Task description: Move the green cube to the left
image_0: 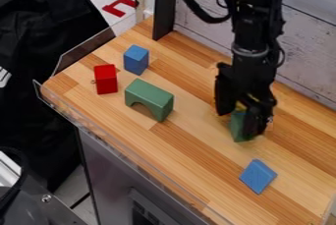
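Green arch [152,95] on wooden counter [177,157], red block [106,79] and blue cube [136,60] near it, blue wedge [257,176] well apart

- Your arm [251,27] is black and knobbly.
- Your thick black cable [197,12] curves in a loop.
- A grey ring [249,52] bands your wrist.
- Your hand [242,120] is black, blocky.

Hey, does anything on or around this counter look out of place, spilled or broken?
One oddity: an angular red piece lies beyond the upper-left edge of the striped wooden countertop, apart from the blocks, so it may be stray. I see no spill or obvious damage.
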{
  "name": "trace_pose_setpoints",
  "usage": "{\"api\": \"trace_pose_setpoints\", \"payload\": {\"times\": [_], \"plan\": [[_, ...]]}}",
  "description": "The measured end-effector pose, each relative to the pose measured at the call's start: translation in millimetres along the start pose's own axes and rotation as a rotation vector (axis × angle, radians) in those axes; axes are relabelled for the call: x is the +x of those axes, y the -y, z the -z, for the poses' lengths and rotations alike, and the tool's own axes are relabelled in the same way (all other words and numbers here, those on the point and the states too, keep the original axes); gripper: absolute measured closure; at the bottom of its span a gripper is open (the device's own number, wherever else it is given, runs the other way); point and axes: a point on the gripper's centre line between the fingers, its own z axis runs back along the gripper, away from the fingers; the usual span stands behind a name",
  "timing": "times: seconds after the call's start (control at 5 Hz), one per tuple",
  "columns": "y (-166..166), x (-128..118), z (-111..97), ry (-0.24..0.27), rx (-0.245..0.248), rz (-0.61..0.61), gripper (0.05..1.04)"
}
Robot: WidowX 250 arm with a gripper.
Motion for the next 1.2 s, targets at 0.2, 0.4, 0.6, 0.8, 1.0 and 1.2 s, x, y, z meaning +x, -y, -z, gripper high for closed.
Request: {"api": "trace_pose_setpoints", "payload": {"times": [0.2, 0.4, 0.6, 0.8, 1.0, 1.2], "plan": [[0, 1, 10, -0.023, -0.012, -0.003, 0.121], [0, 1, 10, -0.023, -0.009, -0.046, 0.392], [-2, -7, 1, 0.015, 0.003, -0.121, 0.480], [-7, -13, -26, 0.067, 0.081, -0.231, 0.480], [-11, -20, -51, 0.097, 0.135, -0.301, 0.480], [-29, -23, -60, 0.123, 0.147, -0.365, 0.481]]}}
